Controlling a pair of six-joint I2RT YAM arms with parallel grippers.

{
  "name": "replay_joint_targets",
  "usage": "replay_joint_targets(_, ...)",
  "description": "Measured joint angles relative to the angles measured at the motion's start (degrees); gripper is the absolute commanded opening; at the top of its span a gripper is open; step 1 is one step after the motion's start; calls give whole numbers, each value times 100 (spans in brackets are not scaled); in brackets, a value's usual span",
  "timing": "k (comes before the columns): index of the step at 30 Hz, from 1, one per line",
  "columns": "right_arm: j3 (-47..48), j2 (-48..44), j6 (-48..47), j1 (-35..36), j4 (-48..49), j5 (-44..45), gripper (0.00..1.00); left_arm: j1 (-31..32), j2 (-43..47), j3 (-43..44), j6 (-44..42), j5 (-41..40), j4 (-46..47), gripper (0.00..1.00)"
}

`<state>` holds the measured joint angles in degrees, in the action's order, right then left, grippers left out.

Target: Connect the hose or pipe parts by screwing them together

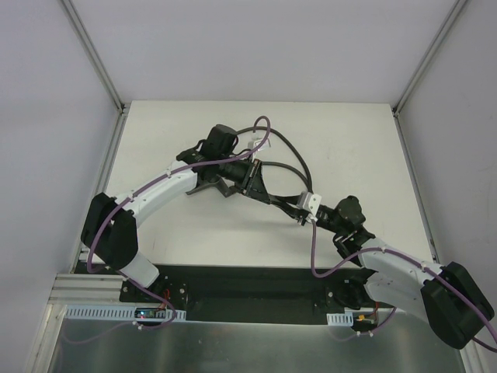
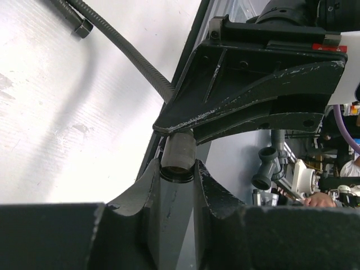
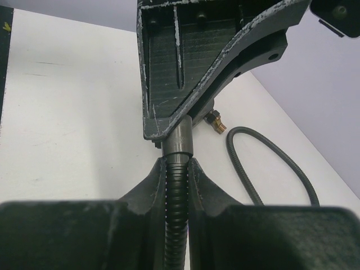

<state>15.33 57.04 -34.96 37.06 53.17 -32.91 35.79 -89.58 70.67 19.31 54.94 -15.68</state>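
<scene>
The dark-grey ribbed hose (image 1: 291,151) loops over the white table behind both arms. My right gripper (image 3: 179,166) is shut on the hose (image 3: 179,191) just behind its grey end connector (image 3: 180,140), which sticks out past the fingertips. My left gripper (image 2: 177,169) is shut on the end of that connector from the opposite side. A brass tip of a fitting (image 3: 217,121) shows beside the left fingers. In the top view the two grippers (image 1: 289,203) (image 1: 311,216) meet tip to tip. The hose's other end (image 2: 83,27) lies loose on the table.
A slack loop of the hose (image 3: 270,149) lies on the table to the right of the joint. The table's dark edge (image 2: 188,56) runs on my side of the left gripper. Metal frame posts (image 1: 93,54) and white walls enclose the table (image 1: 349,132).
</scene>
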Motion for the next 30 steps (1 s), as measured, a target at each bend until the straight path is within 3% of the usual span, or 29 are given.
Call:
replay_joint_targets(2, -22, 0, 15, 0, 33, 20, 9, 0, 15, -17, 39, -7, 28, 0)
replay_joint_targets(3, -31, 0, 42, 0, 52, 37, 21, 0, 22, -31, 66, -9, 39, 0)
replay_joint_targets(6, -87, 7, 98, 0, 168, 57, 36, 0, 35, -35, 92, -11, 57, 0)
replay_joint_targets(9, -184, 33, 125, 0, 365, 76, 41, 0, 92, -109, 103, -15, 129, 0)
replay_joint_targets(13, -258, 125, 131, 0, 616, 74, 45, 0, 109, -131, 131, -4, 166, 0)
replay_joint_targets(23, -258, 389, 205, 33, 1099, 31, 43, 0, 109, -201, 195, 7, 190, 0)
replay_joint_targets(28, -258, 428, 249, 98, 1211, -11, 41, 0, 109, -214, 238, 7, 199, 0)
replay_joint_targets(30, -254, 452, 264, 122, 1263, -15, 35, 2, 109, -214, 249, 7, 203, 0)
